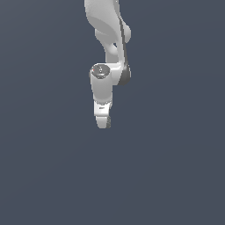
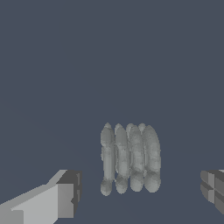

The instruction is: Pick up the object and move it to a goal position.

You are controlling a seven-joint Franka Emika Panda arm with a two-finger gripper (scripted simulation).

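The object (image 2: 130,159) is a pale grey ribbed thing, like several rounded ridges side by side, lying on the dark grey floor. It shows only in the wrist view, where it lies between my two fingertips (image 2: 70,194) and a little beyond them. My gripper (image 2: 141,192) is open and holds nothing. In the exterior view the white arm hangs down from the top and my gripper (image 1: 103,123) points at the floor; the arm hides the object there. No goal marker shows in either view.
A flat dark grey floor (image 1: 176,167) fills both views around the arm.
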